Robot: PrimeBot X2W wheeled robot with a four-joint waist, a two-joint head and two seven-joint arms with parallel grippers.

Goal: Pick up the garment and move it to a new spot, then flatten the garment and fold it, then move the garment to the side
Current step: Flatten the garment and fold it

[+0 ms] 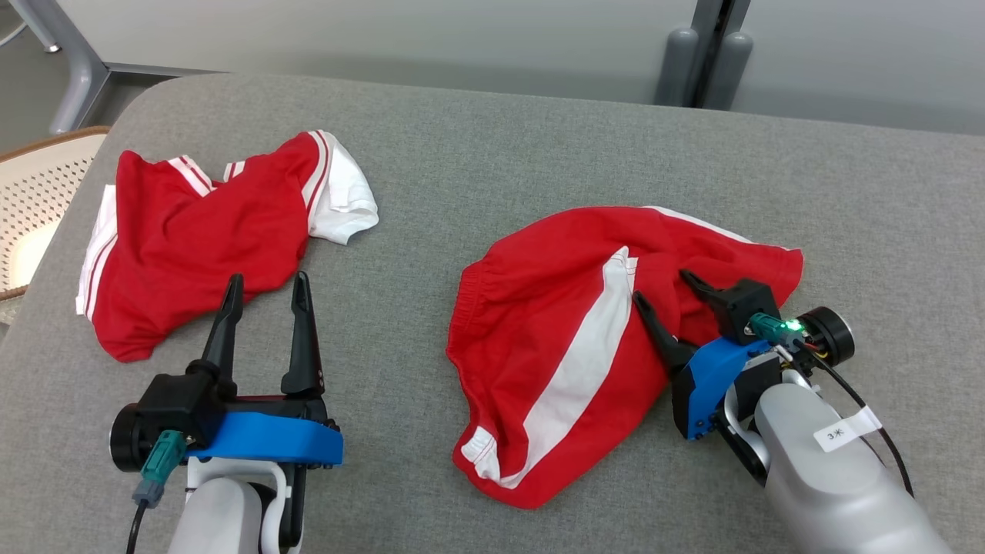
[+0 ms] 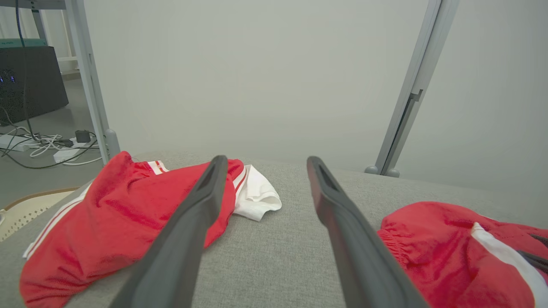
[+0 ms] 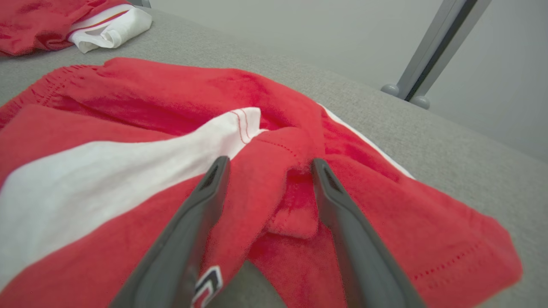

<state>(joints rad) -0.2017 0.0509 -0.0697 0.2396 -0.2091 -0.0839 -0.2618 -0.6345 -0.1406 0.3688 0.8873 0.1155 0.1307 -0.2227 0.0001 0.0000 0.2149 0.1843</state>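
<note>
A crumpled red garment (image 1: 554,308) with a broad white stripe, shaped like shorts, lies right of centre on the grey padded surface (image 1: 492,138). My right gripper (image 1: 662,286) is low over its right part. In the right wrist view this gripper (image 3: 269,161) is open, its two fingers on either side of a raised red fold of the garment (image 3: 150,85). My left gripper (image 1: 268,278) stands open near the front left, with nothing between its fingers. In the left wrist view that gripper (image 2: 266,159) hovers over bare grey cloth, with the garment (image 2: 428,239) at its right.
A second red garment (image 1: 200,246) with white sleeves lies bunched at the far left, just beyond my left fingertips. A white perforated basket (image 1: 38,192) sits past the surface's left edge. Grey frame posts (image 1: 704,61) stand behind the far edge. Cables (image 2: 43,145) lie on the floor.
</note>
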